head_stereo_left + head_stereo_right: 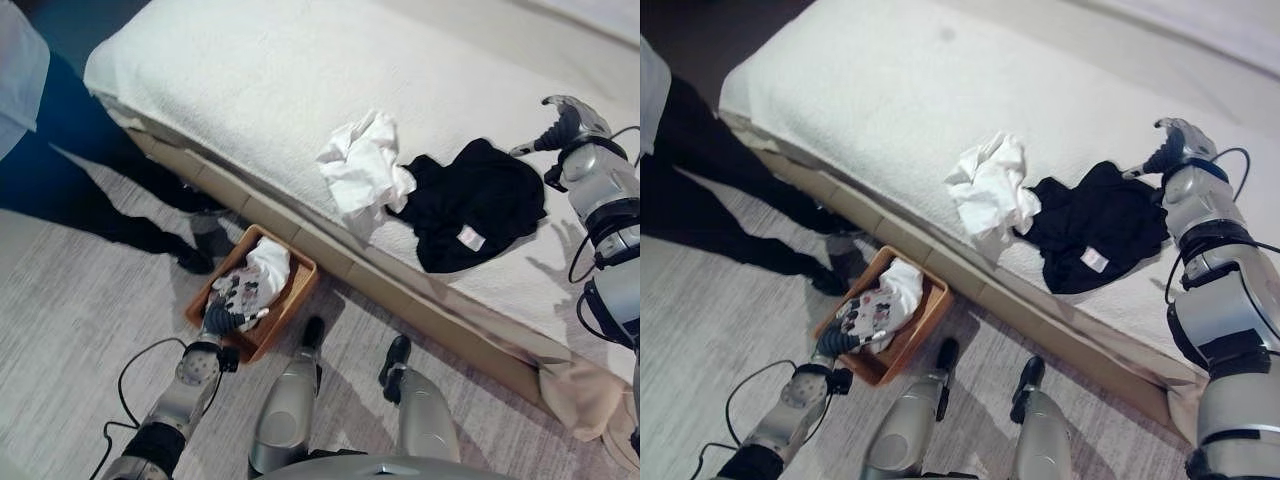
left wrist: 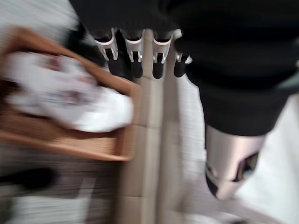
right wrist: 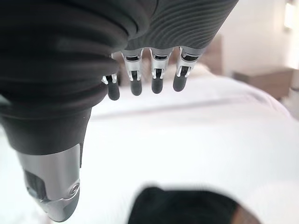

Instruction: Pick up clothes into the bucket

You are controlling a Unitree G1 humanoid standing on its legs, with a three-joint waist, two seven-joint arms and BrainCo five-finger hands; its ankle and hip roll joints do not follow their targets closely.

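Clothes wait in two heaps near the bed's (image 1: 230, 70) front edge: a crumpled white garment (image 1: 362, 165) touching a black garment (image 1: 475, 205) beside it; a patterned white piece (image 1: 252, 282) already lies in the wooden bucket (image 1: 300, 285) on the floor against the bed's side. Right hand (image 1: 1175, 140) hovers just past the black garment, fingers relaxed and spread, holding nothing; left hand (image 1: 225, 318) hangs over the bucket's near rim, fingers straight, empty. Risk, as I judge it: a shallow pinch on the black cloth may drag the touching white one off the edge, missing the bucket; a person's legs (image 1: 90, 190) stand close by the bucket.
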